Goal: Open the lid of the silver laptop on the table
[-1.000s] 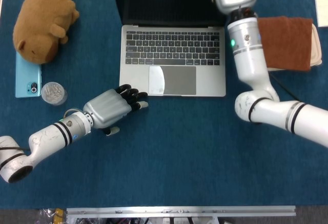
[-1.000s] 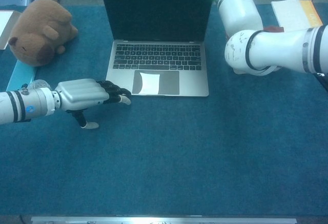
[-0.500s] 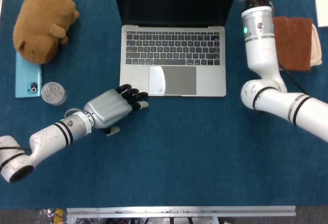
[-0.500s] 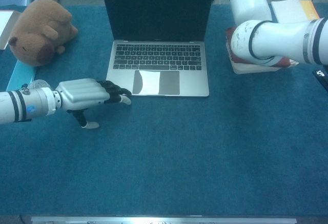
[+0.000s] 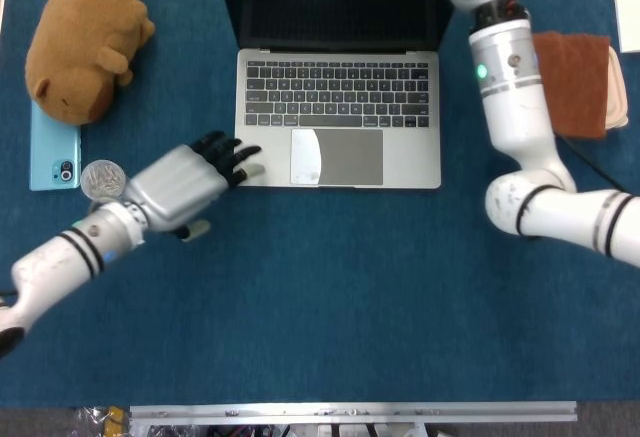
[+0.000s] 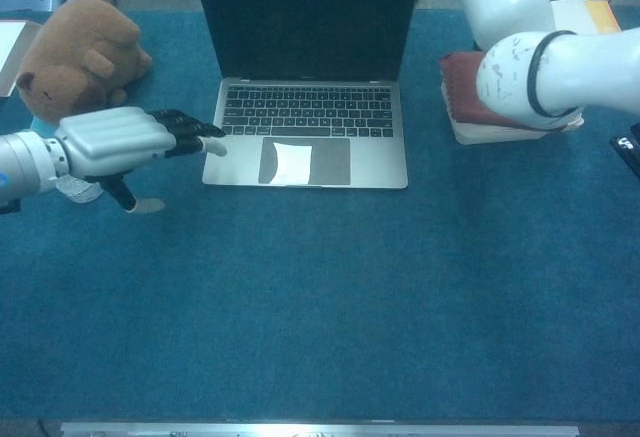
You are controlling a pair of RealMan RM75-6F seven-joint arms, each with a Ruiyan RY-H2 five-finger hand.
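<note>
silver laptop [image 5: 338, 117], one, open; one left hand [image 5: 185, 185] beside.

No text, label, brand or number can be read in either view. Laptop [image 5: 338, 107], centre top of the frame: key legends too small to make out. Its screen is dark.

Your table [image 5: 350, 287]: blue cloth | laptop [image 5: 338, 122], open | plush [image 5: 82, 42] | phone [image 5: 52, 152] | jar [image 5: 100, 179] | brown cloth [image 5: 572, 82]
</note>
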